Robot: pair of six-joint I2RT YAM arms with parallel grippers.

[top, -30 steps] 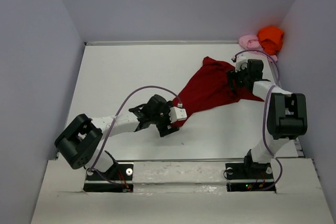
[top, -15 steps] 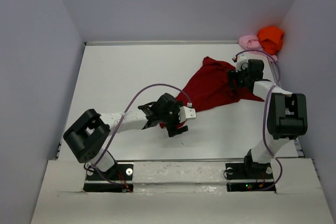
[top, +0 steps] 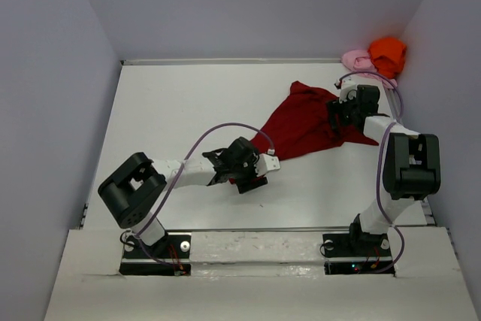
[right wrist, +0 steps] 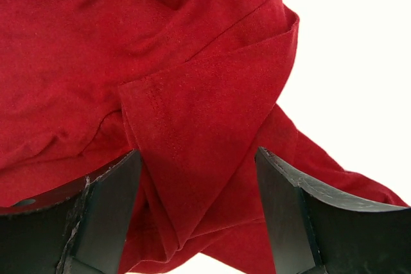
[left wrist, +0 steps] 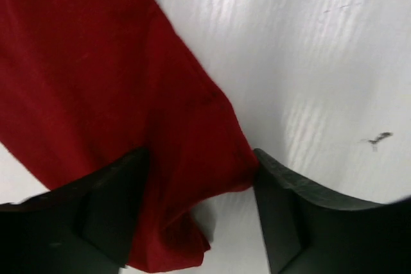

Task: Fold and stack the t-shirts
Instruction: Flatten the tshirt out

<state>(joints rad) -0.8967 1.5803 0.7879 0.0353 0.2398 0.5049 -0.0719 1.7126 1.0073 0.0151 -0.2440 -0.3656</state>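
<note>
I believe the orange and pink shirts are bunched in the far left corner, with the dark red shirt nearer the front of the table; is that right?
Not quite: the top view shows the orange shirt and pink shirt in the far right corner. The dark red shirt is indeed nearer the front of the table.

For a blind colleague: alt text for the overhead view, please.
A dark red t-shirt lies crumpled on a white table, the open left gripper at its near corner, the open right gripper at its right edge. An orange shirt and a pink shirt sit bunched far right.
</note>
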